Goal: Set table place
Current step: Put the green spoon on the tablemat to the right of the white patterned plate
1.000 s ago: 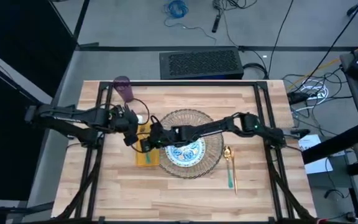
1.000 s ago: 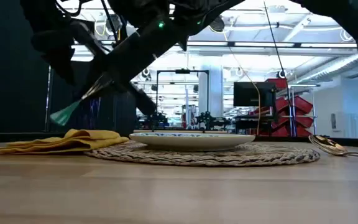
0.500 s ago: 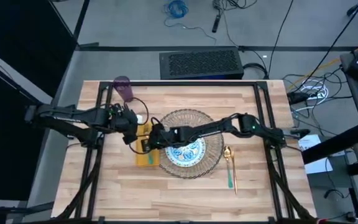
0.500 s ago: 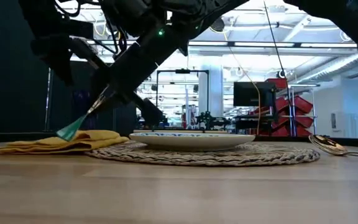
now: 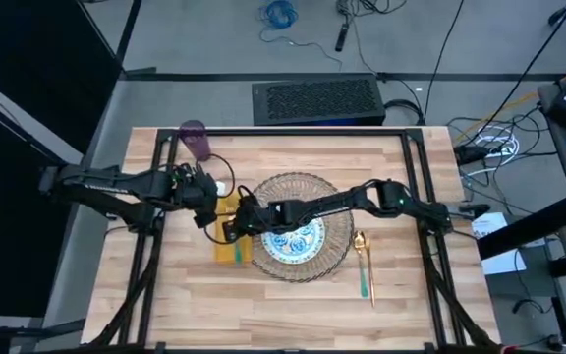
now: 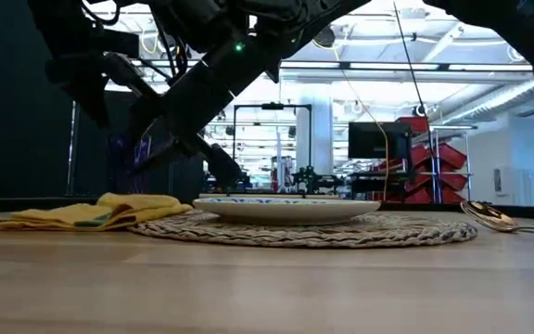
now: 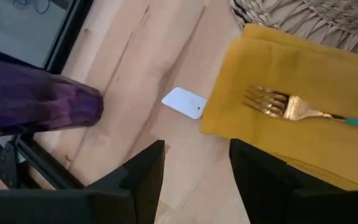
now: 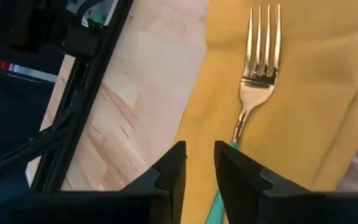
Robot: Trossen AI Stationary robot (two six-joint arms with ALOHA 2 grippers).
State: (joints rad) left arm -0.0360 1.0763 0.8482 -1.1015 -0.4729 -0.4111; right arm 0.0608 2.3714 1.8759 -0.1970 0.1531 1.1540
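Lying flat on the napkin [image 8: 291,93] beside the mat [image 5: 342,221], the fork [image 8: 258,59] sat before the right jaws [image 8: 199,168], which stood released; lifting straight up would avoid snagging it. Left jaws [image 7: 194,165] hovered released nearby.

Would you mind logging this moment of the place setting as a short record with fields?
napkin: yellow napkin lies flat on the table, left of the mat
fork: fork lies on the napkin, gold tines, teal handle
mat and plate: woven mat carries the plate
spoon: spoon lies on the table right of the mat
cup: purple cup at the far left corner
right gripper: right gripper over the napkin, fingers open astride the fork handle
left gripper: left gripper beside the napkin, open, holding nothing
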